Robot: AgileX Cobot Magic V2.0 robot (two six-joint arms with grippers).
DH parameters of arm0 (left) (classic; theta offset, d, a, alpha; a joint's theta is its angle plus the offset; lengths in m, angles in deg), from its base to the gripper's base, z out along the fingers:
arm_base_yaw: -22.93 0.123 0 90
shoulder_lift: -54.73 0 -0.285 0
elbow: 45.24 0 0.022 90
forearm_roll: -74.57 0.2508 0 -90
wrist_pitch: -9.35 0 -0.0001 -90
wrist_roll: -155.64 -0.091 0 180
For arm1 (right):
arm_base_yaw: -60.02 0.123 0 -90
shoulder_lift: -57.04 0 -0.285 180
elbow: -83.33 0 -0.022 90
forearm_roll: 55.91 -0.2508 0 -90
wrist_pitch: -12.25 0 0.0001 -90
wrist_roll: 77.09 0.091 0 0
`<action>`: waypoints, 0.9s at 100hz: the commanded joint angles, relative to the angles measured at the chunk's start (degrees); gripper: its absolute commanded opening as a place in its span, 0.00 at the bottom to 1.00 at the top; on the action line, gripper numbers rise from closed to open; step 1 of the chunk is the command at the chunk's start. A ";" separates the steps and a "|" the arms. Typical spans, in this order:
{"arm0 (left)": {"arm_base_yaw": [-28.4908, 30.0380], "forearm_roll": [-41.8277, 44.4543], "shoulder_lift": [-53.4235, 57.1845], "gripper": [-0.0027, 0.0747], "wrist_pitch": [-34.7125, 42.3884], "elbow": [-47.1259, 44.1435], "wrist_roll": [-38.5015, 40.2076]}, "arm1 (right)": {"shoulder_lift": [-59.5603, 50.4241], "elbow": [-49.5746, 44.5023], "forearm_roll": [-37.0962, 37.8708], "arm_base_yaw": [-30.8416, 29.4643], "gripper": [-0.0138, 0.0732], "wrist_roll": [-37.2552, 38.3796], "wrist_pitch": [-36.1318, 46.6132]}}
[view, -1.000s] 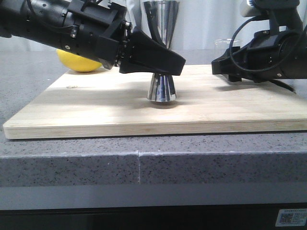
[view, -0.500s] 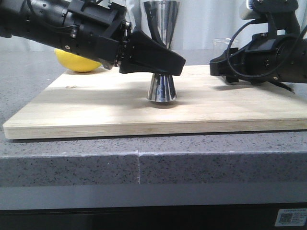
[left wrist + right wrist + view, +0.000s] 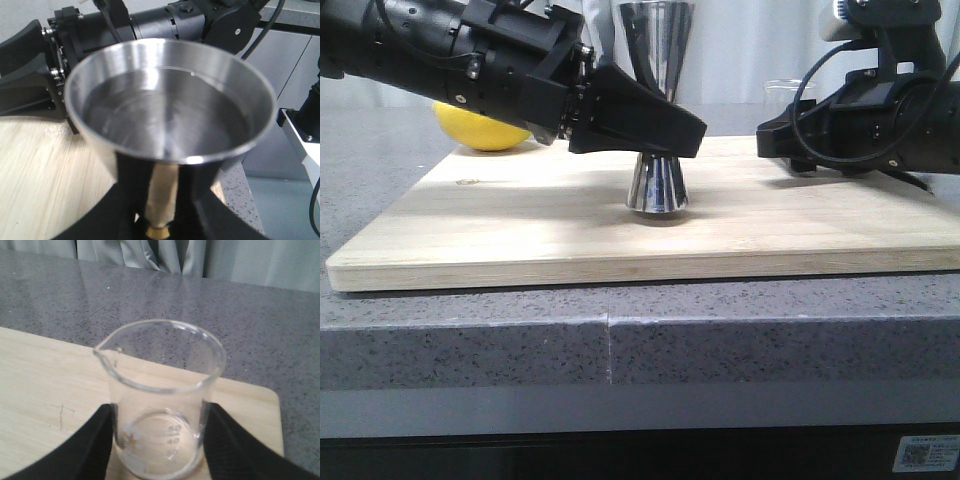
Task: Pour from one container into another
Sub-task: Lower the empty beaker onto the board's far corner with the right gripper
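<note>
Two vessels: beaker [image 3: 162, 405] and jigger [image 3: 657, 110], both upright on the board [image 3: 520, 225], well apart.
Jigger: near the board's middle; left gripper [image 3: 660, 130] has its black fingers [image 3: 645, 115] clamped at the narrow gold waist [image 3: 161, 200]. Left wrist view shows a sheen inside the top cup; liquid or bare steel, cannot tell.
Beaker: toward the board's right rear, base on the wood, spout turned toward the jigger side. It looks nearly empty, a few droplets on the wall.
Right gripper [image 3: 160, 440]: one finger on each side of the beaker's lower wall, touching or all but; whether it presses, cannot tell.
Lemon [image 3: 485, 128]: behind the left arm, on the board's back left corner.
Step in hand (judged): letting go of the beaker, set down on the board after the pour.
Doing it well: open the fingers evenly with the beaker's base flat on the board, then back away without tipping it; left arm holds the jigger steady.
</note>
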 commanded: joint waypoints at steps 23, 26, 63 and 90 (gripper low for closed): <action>-0.35 -4.25 3.41 0.02 -6.18 1.64 0.61 | -1.70 1.14 0.36 -0.35 0.45 -0.09 -0.63; -0.35 -4.25 3.41 0.02 -6.18 1.64 0.71 | -1.70 1.14 0.36 -0.35 0.45 -0.09 -0.90; -0.35 -4.25 3.41 0.02 -6.18 1.64 0.71 | -1.81 1.14 0.60 -0.35 0.59 -0.09 -1.06; -0.35 -4.25 3.41 0.02 -6.18 1.64 0.71 | -5.09 1.14 0.60 -0.35 0.60 0.34 -2.26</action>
